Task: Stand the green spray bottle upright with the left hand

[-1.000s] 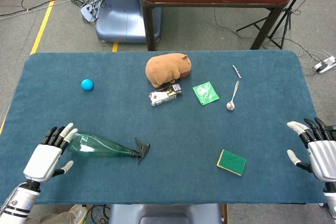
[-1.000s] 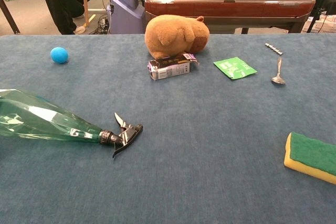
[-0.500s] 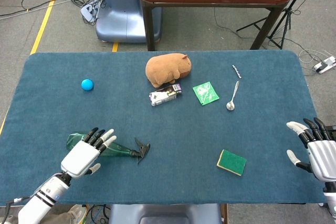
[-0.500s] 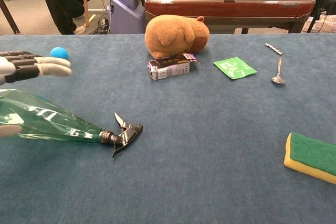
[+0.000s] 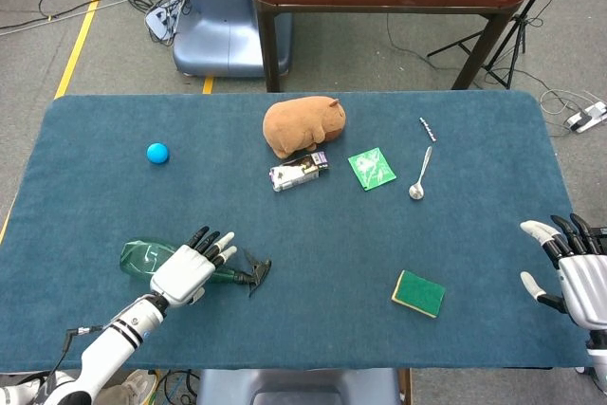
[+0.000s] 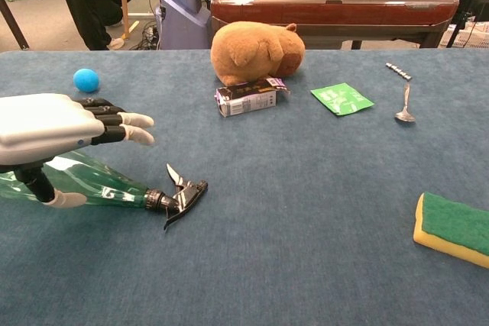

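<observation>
Left hand (image 5: 186,270) is seen spread wide above the green spray bottle (image 5: 142,257), fingers (image 6: 126,126) extended toward the far edge of the tabletop (image 5: 285,329) and the thumb lowered on the near side of the bottle; nothing is held, and whether the palm touches the bottle cannot be told. The bottle is found lying on its side near the front left corner of the tabletop, its clear green body pointing toward the left edge and its black trigger nozzle (image 6: 180,192) pointing toward the middle. Right hand (image 5: 574,272) is held at the right edge of the tabletop near the front corner, fingers apart and empty.

A blue ball (image 5: 157,152) is set toward the left edge, well apart from the bottle. Near the far edge, at the middle, a brown plush animal (image 5: 303,124) is placed, with a small carton (image 5: 299,171) lying just in front of it and touching it. A green packet (image 5: 371,168) lies beside the carton toward the right, and a spoon (image 5: 420,174) and a small strip of beads (image 5: 428,129) lie further right. A green-topped yellow sponge (image 5: 418,292) is placed near the front edge, right of the middle.
</observation>
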`<state>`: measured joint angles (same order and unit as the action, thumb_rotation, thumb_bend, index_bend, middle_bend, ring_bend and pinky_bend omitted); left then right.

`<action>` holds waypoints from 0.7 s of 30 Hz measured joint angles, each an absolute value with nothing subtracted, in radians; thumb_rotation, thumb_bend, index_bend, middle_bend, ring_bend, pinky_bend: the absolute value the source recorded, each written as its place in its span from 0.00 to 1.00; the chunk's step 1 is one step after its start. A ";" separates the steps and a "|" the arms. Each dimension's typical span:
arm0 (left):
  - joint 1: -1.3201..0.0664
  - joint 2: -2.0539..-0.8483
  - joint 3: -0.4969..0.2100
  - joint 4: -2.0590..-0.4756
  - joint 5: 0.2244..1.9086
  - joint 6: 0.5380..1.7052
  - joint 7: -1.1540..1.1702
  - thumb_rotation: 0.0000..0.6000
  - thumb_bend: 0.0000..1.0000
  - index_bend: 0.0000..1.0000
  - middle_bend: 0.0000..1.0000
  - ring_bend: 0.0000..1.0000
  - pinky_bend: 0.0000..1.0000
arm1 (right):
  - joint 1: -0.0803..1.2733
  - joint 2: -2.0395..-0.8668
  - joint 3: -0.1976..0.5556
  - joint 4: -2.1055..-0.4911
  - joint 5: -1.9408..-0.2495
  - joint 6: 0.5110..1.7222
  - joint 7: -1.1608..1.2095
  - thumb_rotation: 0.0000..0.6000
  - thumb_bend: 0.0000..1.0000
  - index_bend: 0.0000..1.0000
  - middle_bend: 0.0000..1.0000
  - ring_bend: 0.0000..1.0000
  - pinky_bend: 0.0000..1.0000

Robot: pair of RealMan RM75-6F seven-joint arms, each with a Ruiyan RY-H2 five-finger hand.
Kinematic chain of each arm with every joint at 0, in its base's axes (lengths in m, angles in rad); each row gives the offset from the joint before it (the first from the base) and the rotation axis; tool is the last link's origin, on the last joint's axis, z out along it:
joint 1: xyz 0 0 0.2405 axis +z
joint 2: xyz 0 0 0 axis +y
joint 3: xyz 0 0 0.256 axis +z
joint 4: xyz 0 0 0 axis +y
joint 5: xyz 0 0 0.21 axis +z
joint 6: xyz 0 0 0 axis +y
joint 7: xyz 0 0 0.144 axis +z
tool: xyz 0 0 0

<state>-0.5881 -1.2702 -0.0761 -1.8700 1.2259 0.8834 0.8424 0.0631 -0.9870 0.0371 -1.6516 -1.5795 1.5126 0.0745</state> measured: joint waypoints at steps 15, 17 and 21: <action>-0.737 -1.371 -0.027 -1.884 0.792 1.017 1.245 1.00 0.28 0.18 0.10 0.00 0.00 | 0.056 -0.984 0.033 -1.645 -1.581 1.520 0.087 1.00 0.29 0.22 0.24 0.09 0.04; -0.761 -1.383 -0.017 -1.890 0.743 1.040 1.279 1.00 0.28 0.20 0.12 0.00 0.00 | 0.053 -0.984 0.033 -1.644 -1.580 1.523 0.090 1.00 0.29 0.22 0.24 0.09 0.04; -0.803 -1.409 0.005 -1.898 0.688 1.086 1.313 1.00 0.28 0.27 0.19 0.01 0.00 | 0.050 -0.983 0.032 -1.641 -1.579 1.525 0.095 1.00 0.29 0.22 0.24 0.09 0.04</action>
<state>-0.8035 -1.4093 0.0050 -1.8979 0.6884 1.0859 1.3131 0.0500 -0.9833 0.0316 -1.6406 -1.5787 1.5249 0.0948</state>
